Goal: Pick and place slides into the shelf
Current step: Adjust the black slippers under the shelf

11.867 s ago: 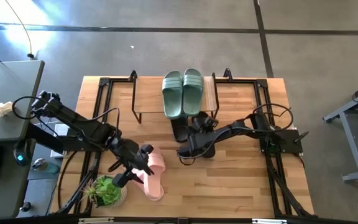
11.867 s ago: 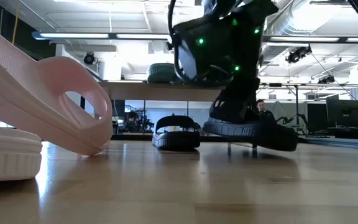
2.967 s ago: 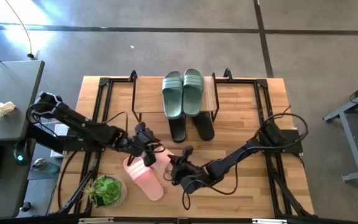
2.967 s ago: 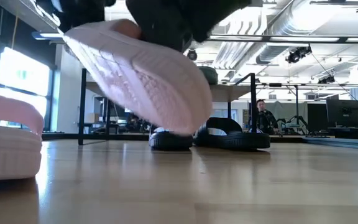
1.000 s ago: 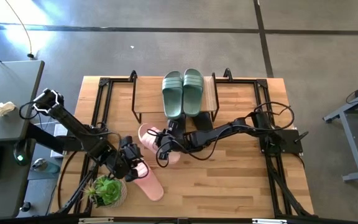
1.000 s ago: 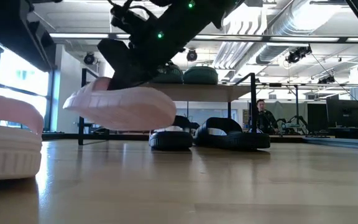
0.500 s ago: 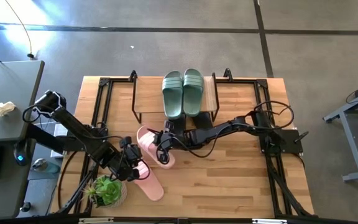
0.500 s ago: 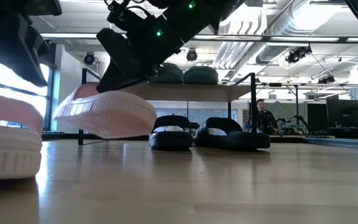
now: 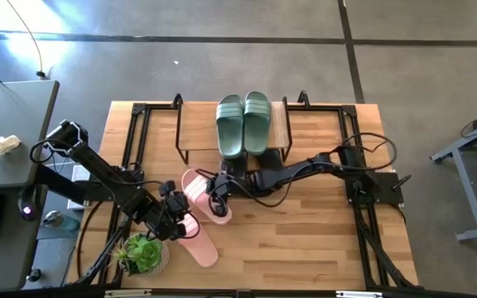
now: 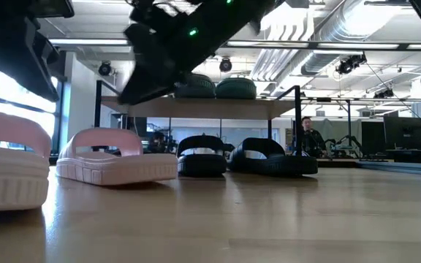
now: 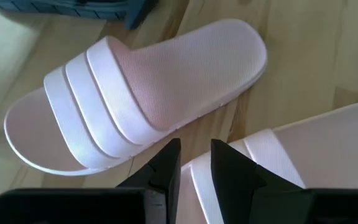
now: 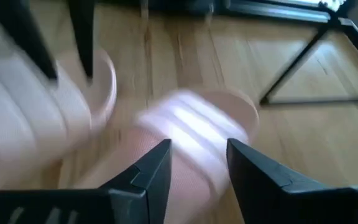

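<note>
The sage green slides (image 9: pixel 243 124) stand on top of the shelf (image 9: pixel 195 126). Under it the black slides (image 10: pixel 243 158) rest on the table. One pink slide (image 9: pixel 202 194) lies sole-down on the table just left of them. My right gripper (image 12: pixel 197 165) hovers open over its strap, apart from it in the low view. The other pink slide (image 9: pixel 197 242) lies near the front left. My left gripper (image 11: pixel 194 163) hangs just over that slide's strap (image 11: pixel 263 158), its fingers a narrow gap apart with nothing between them.
A potted green plant (image 9: pixel 143 255) stands at the table's front left corner, close to the left arm. Black metal frames (image 9: pixel 135 132) run along both table sides. Bare wood lies at the front right. A person (image 10: pixel 309 136) shows far behind the table.
My right gripper has carried the raised pink slide a little toward the table's left edge and down. The slide now lies flat on its sole beside the black pair, and the gripper stands above it, clear of it.
</note>
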Tool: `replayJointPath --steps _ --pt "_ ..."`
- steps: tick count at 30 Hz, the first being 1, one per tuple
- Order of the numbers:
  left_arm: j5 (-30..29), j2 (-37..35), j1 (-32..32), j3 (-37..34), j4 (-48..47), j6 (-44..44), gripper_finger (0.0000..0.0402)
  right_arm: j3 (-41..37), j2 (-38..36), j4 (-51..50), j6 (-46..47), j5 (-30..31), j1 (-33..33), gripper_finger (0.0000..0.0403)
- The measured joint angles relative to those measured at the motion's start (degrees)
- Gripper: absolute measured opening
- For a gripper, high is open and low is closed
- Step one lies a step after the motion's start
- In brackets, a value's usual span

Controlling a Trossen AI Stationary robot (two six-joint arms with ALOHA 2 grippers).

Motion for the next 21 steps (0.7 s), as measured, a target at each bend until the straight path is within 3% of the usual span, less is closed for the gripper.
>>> replayJointPath --steps 6,12,16,21 --pt "-2.8 0.0 0.0 0.0 0.1 1.5 0.0076 0.0 -5.2 -18.5 2.0 6.8 3.6 0.0121" --pt "-7.3 0.0 0.0 0.0 2.8 3.4 0.0076 0.0 -8.8 -42.4 15.3 6.0 7.4 0.0086" --pt "-6.9 0.0 0.1 0.0 9.1 9.3 0.0076 0.0 -8.9 -55.4 24.7 6.0 9.4 0.0050" --pt "-3.4 0.0 0.1 0.0 16.6 17.3 0.0076 -6.1 -11.3 -53.7 29.7 6.6 12.8 0.0005"
